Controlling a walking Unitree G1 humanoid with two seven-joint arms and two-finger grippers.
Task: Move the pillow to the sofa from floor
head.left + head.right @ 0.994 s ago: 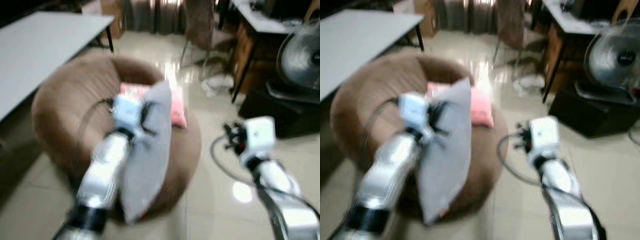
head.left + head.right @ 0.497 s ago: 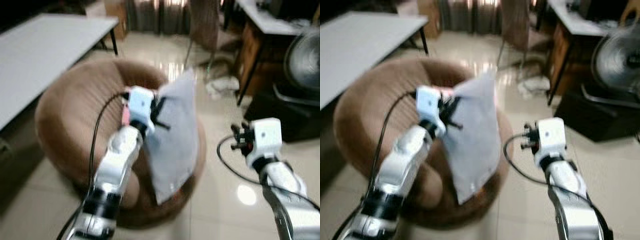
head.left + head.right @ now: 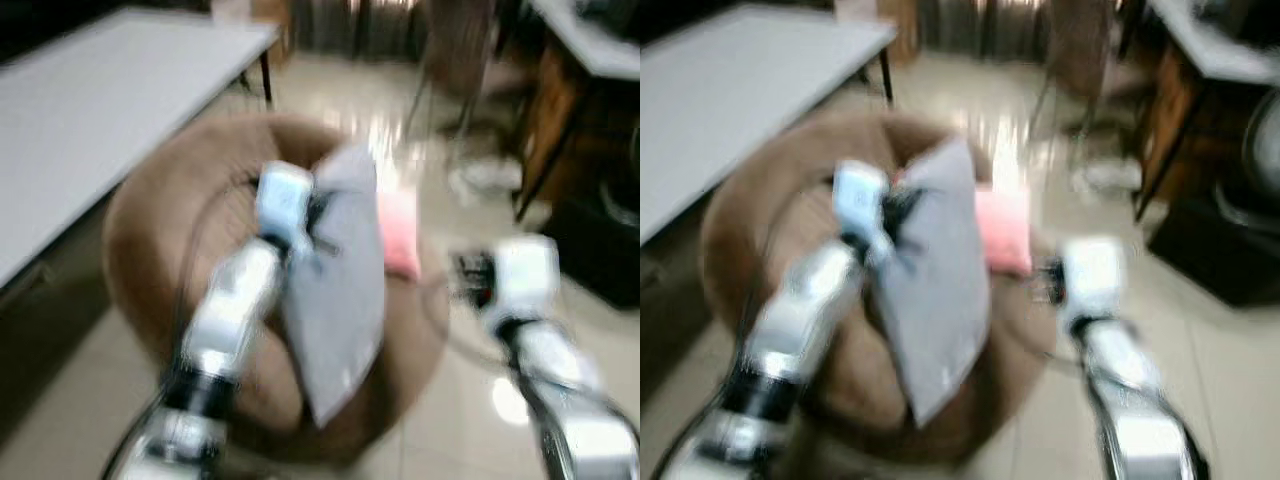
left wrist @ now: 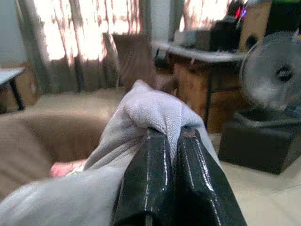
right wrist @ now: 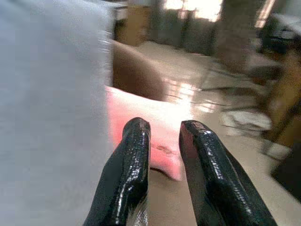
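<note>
Probably a living room: round sofa (image 3: 150,260), curtains (image 4: 70,42), fan (image 4: 277,70).

No readable text, label, brand, number or sign appears anywhere; both head views are blurred by motion, and neither wrist view carries any lettering.

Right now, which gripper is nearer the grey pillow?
Left. The left gripper is shut on a fold of the grey pillow, holding it above the brown sofa. The right gripper hangs beside it, not touching.
</note>
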